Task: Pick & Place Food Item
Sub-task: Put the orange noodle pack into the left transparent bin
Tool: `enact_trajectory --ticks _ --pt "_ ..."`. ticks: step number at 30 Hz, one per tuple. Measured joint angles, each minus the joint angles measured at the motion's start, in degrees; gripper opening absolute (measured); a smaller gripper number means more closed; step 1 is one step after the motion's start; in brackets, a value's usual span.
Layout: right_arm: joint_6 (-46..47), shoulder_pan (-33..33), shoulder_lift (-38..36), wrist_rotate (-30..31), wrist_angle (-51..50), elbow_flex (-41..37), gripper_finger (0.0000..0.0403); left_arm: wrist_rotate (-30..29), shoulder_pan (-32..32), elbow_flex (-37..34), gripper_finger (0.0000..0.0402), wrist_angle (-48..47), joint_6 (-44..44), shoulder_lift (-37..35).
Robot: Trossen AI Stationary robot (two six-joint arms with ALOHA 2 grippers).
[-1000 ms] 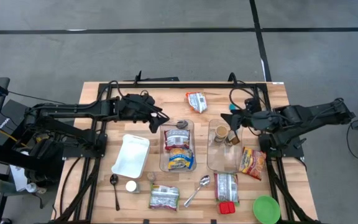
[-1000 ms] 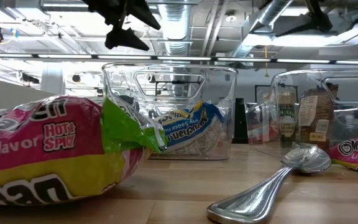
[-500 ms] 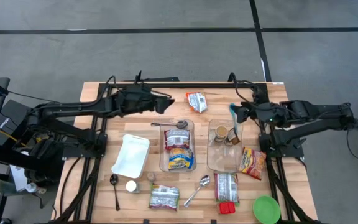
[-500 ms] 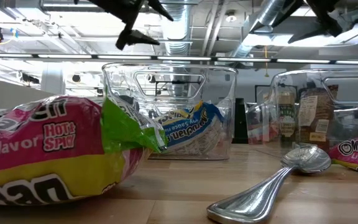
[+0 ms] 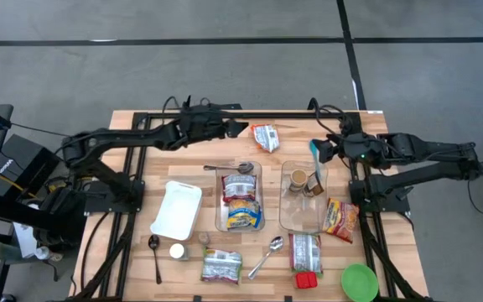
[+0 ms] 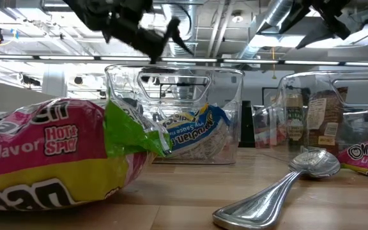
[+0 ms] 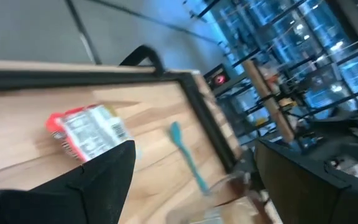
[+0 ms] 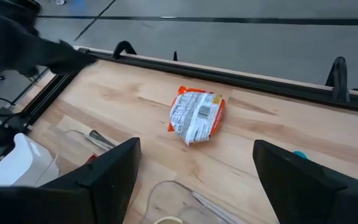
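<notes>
Fingers (image 7: 191,186) of left arm spread, empty, near snack packet (image 5: 266,137), right fingers (image 8: 197,186) likewise.

place: lab/workshop | cues: concrete floor (image 5: 225,67); exposed ceiling ducts (image 6: 229,25); rigged wooden table (image 5: 132,252)

Wooden table (image 5: 141,252) w/ black frame on grey concrete floor (image 5: 225,75) w/ dark lines; ceiling ducts (image 6: 190,25) & strip lights overhead.
</notes>
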Motion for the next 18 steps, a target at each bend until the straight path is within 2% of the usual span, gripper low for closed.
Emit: enact_trajectory --ticks 11,18 --pt "0.12 -2.54 0.11 0.00 0.03 0.00 0.0304 1.86 5.56 0.60 0.0324 0.57 0.00 11.19" --pt "0.20 -3.87 0.15 -0.05 0.20 0.00 0.0304 3.12 5.42 6.35 0.0324 0.66 -0.02 19.13"
